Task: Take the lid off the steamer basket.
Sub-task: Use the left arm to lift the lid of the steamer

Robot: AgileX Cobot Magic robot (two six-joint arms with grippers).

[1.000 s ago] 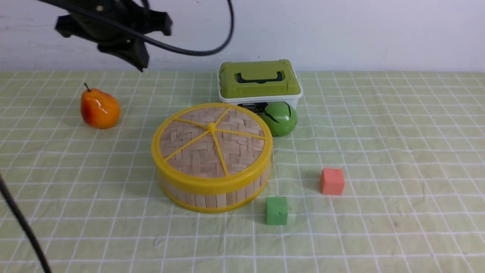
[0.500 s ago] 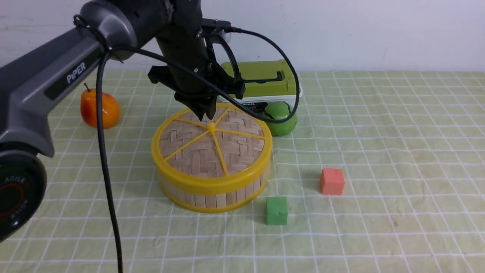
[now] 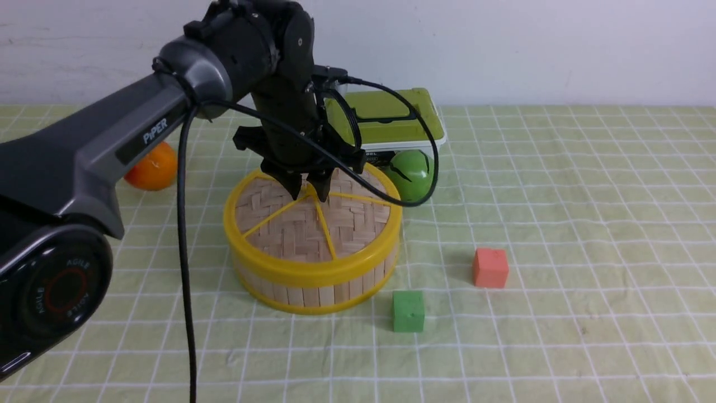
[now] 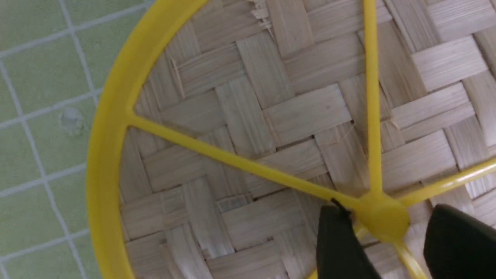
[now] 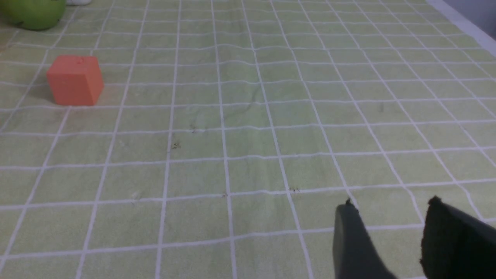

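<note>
Left gripper [image 3: 309,193] is seen in the front view pointing straight down at the centre of the lid [image 3: 296,232], its jaws parted and set on either side of the small central knob [image 3: 311,189]. Nothing is clasped. The lid is seated flat on the steamer basket [image 3: 313,290], directly beneath the gripper. A green-lidded box [image 3: 391,120] and a green ball [image 3: 413,174] are found just beyond the gripper, on its right. An orange pear [image 3: 154,170] (half hidden by the arm) lies well off to its left. A red cube [image 3: 490,267] and a green cube [image 3: 408,311] stand on the checked cloth [image 3: 587,224], nearer the robot than the gripper and to its right.

From the left wrist, the left gripper [image 4: 387,217] is shown with the knob [image 4: 381,219] between its two dark fingers [image 4: 337,244]. One finger is close against the knob; a gap is visible at the other. The woven lid [image 4: 271,116] fills the space ahead of the fingertips.

From the right wrist, the right gripper [image 5: 389,217] is seen spread and empty above the cloth [image 5: 252,135]. The red cube [image 5: 74,80] stands well ahead of it, and the ball [image 5: 33,11] farther off.
</note>
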